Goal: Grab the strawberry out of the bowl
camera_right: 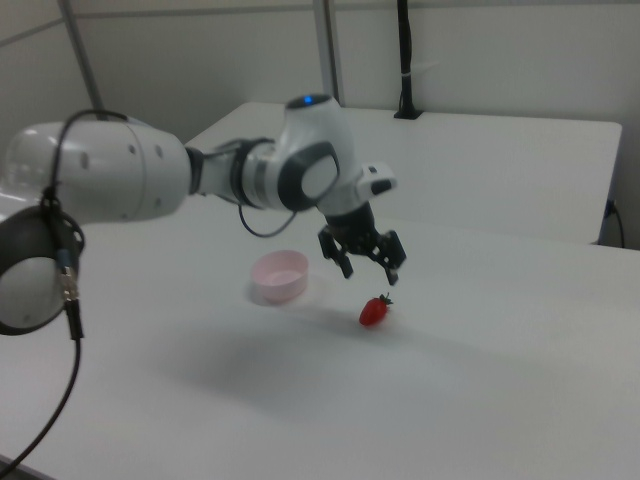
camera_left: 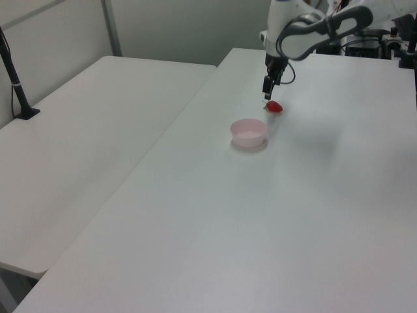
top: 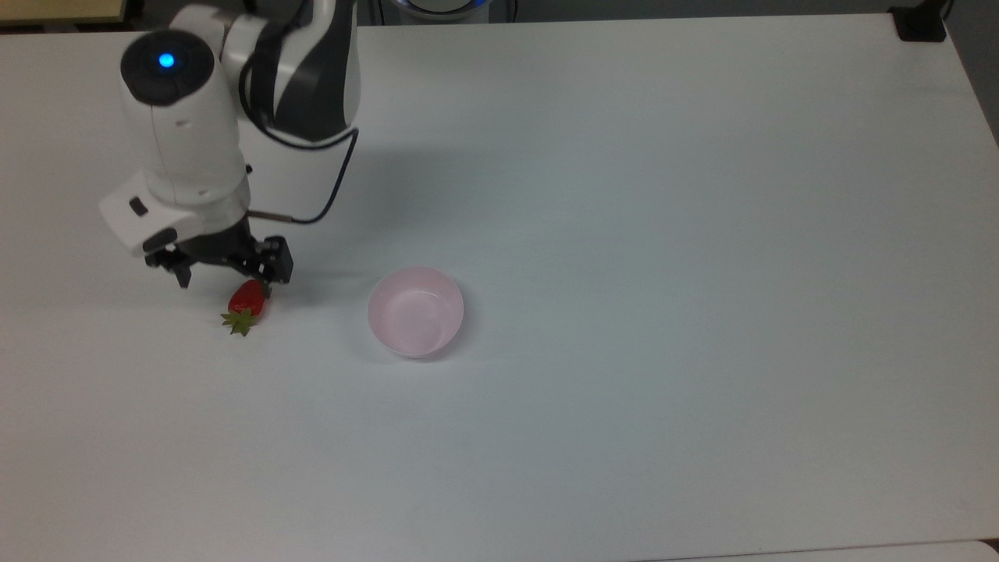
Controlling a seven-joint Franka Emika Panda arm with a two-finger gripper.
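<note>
Red strawberry (top: 245, 300) lies on its side near pale-pink bowl (top: 416, 311)

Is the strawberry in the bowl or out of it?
Out. The strawberry lies on the white table beside the pink bowl, under the open gripper.

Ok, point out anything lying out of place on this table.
The strawberry lies on its side on the bare table, apart from the empty bowl, on the top view's left. The open hand hovers just above it.
</note>
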